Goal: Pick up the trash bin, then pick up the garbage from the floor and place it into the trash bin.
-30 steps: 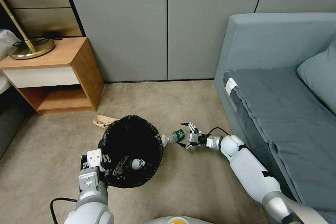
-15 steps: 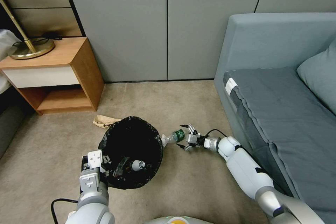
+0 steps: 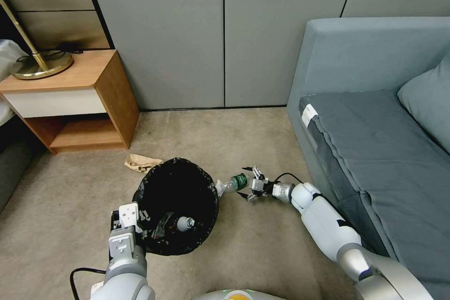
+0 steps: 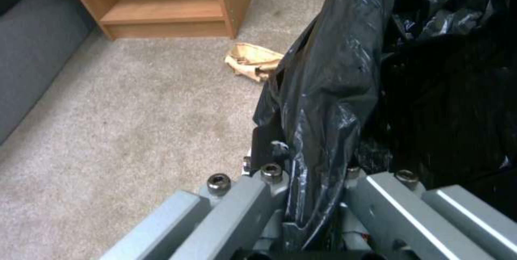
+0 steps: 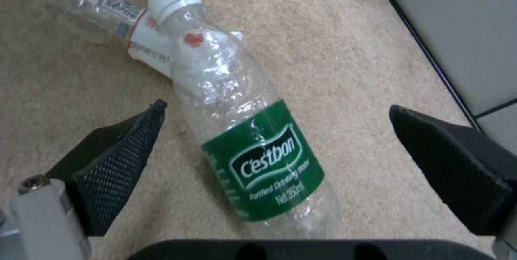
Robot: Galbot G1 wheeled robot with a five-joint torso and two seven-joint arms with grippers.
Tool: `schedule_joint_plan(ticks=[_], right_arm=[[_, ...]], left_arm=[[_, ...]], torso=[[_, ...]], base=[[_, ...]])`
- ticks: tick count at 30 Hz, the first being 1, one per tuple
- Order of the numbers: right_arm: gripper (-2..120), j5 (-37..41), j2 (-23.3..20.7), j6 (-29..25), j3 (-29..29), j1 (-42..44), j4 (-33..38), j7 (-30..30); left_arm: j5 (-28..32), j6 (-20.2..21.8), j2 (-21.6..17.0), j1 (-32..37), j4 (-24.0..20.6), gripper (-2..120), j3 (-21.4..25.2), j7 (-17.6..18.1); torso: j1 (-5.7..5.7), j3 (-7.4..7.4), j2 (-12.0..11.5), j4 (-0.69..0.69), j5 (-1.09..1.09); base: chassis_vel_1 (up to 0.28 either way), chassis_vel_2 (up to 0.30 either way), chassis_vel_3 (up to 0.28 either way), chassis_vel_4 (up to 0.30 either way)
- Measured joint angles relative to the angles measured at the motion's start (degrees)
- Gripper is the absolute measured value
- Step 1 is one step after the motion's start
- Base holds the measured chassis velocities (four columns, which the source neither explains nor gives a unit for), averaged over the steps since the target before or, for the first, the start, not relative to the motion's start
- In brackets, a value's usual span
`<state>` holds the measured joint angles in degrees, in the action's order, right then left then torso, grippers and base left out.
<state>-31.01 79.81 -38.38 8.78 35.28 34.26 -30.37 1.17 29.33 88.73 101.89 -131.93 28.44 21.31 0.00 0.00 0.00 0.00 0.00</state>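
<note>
From the head camera, the left end effector is pinched on the near rim of the trash bin, which it holds over the carpet. A small bottle and dark wrappers lie inside the bin on the black bag. The right end effector is low over the carpet just right of the bin, its fingers spread wide around the base end of a green-label bottle that lies on the floor with its cap toward the bin. A crumpled brown paper lies on the carpet just behind the bin, toward the wooden nightstand.

In the left wrist view, the left end effector is pressed together on a fold of the black bag at the bin's rim; the brown paper lies beyond the bin.

In the right wrist view, the right end effector is spread, one finger on each side of the green-label bottle, neither touching it. A clear-and-white plastic wrapper lies under its neck.

Compared with half a second ago, the bin sits a little lower in the head view, the right end effector has barely moved, and the green-label bottle has stayed put.
</note>
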Motion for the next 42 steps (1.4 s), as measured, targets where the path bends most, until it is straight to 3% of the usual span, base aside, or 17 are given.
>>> schedule_joint_plan(ticks=[34,42], right_arm=[[99,-1.6,4.8,3.6,-0.1,-4.1,-11.2,1.2],[78,-1.4,4.7,3.8,0.2,-4.4,-12.4,1.3]], left_arm=[[-0.7,-0.4,0.7,-0.1,1.3,1,-0.9,-0.1],[-0.8,-0.5,0.7,0.0,1.4,1,-1.1,-0.1]], torso=[[0.0,0.0,0.0,0.0,0.0],[0.0,0.0,0.0,0.0,0.0]], base=[[0.0,0.0,0.0,0.0],[0.0,0.0,0.0,0.0]])
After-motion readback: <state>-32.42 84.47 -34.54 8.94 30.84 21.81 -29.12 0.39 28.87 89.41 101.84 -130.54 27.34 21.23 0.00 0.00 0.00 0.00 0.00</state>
